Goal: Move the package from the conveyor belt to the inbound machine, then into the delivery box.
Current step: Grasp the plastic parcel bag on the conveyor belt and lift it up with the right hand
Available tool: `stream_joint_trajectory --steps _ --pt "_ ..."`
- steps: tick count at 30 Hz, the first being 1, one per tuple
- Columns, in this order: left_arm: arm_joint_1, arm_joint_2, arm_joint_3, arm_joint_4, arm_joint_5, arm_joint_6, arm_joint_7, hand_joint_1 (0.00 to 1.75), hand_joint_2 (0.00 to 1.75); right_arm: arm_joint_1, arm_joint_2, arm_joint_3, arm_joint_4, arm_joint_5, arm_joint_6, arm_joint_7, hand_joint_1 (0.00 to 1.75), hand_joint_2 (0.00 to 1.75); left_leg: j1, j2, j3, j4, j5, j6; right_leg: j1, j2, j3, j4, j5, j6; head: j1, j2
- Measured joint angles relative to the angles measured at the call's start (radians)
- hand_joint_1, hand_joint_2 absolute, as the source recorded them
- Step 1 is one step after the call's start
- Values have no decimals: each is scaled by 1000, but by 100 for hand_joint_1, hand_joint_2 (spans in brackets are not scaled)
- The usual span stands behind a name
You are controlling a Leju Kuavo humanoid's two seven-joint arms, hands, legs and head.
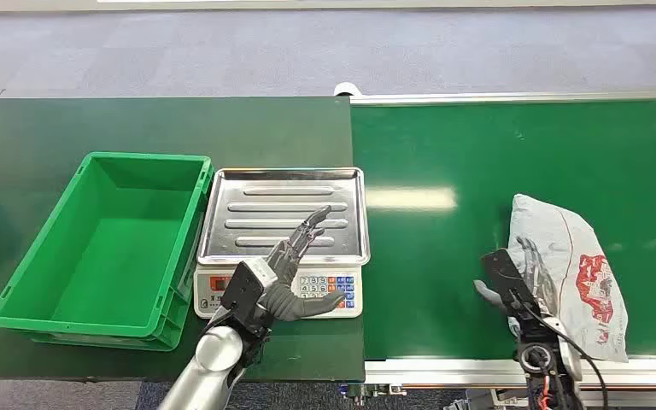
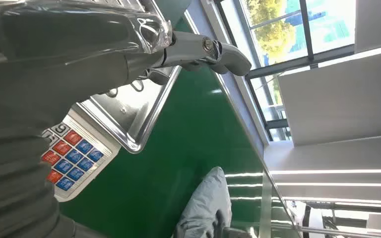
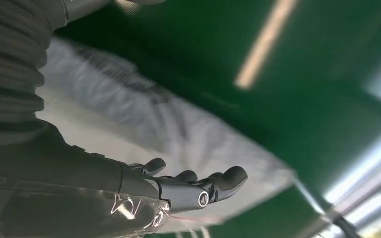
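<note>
Grey package (image 1: 574, 272) with red print lying flat on the green conveyor belt (image 1: 444, 256), near its front edge, on the right. Right hand (image 1: 523, 275) just beside the package's left edge, fingers (image 3: 223, 181) spread apart and stretched along it, gripping nothing; whether touching the bag, cannot tell. Left hand (image 1: 295, 260) hovering above the front of the scale (image 1: 282, 239), over its keypad and the near rim of the steel tray, fingers (image 1: 312, 226) extended and apart, holding nothing. Scale sitting on the dark green desk (image 1: 51, 128), close to the belt's left end. Green box (image 1: 102, 248) just left of the scale, touching or nearly touching it.
</note>
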Motion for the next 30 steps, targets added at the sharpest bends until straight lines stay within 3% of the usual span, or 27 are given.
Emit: stream_joint_trajectory --steps 12,21,22,25,26,30 --pt "28 10 15 -60 -6 4 20 0 175 -156 -81 -54 289 222 65 218 0 175 1 0 2 0 0 0 1 0 2 0 0 0 0 0" --pt "43 17 23 -82 -6 9 24 0 175 -205 -88 -51 362 263 66 264 0 175 0 0 4 1 0 1 -1 -1 5 0 0 0 0 0" --pt "43 17 24 -82 -6 11 25 0 175 -209 -88 -51 368 270 68 274 14 175 0 0 4 1 0 1 -1 -1 5 0 0 0 0 0" --pt "45 17 26 -82 -6 17 26 0 175 -222 -88 -51 387 281 75 290 145 175 0 0 6 1 0 1 -1 -1 6 0 0 1 0 0" --pt "46 17 26 -82 -6 18 27 0 175 -224 -88 -51 392 280 77 287 175 175 0 0 6 1 0 1 -1 -1 7 0 0 1 0 0" --pt "52 17 28 -87 -6 21 28 0 175 -228 -87 -54 397 259 57 225 175 175 0 0 7 1 0 1 -1 -1 8 0 0 1 0 0"
